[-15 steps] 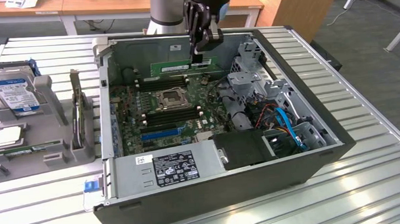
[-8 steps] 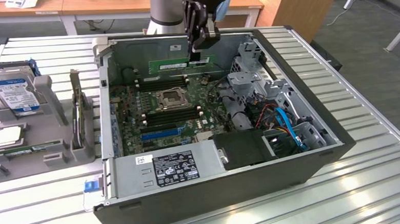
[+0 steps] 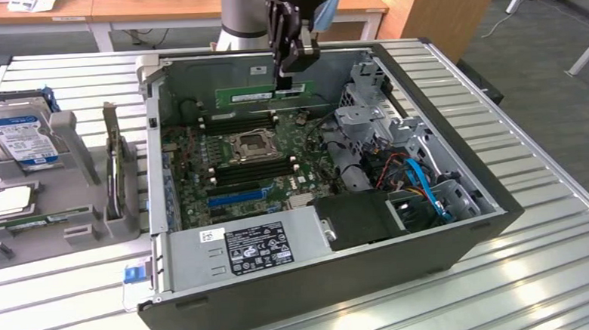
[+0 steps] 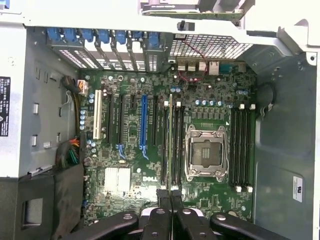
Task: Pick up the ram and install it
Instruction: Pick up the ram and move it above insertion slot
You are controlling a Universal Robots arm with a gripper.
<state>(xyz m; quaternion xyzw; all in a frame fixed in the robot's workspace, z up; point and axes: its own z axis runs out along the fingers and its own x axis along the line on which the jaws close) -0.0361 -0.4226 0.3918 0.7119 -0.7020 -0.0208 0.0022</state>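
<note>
Your gripper [image 3: 287, 81] is pinching the ram [image 3: 252, 95] by its upper edge. The stick is hanging edge-down over the memory slots [image 4: 180, 150] just beside the processor socket [image 4: 206, 152].

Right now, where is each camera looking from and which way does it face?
Exterior view: off the arm, up high, angled down at the open computer case on the table; the arm and gripper, shut on the ram, show.
Wrist view: on the wrist, facing straight down at the motherboard; the gripper's fingers show, ram edge-on between them.
Shared: gripper, ram, processor socket.
</note>
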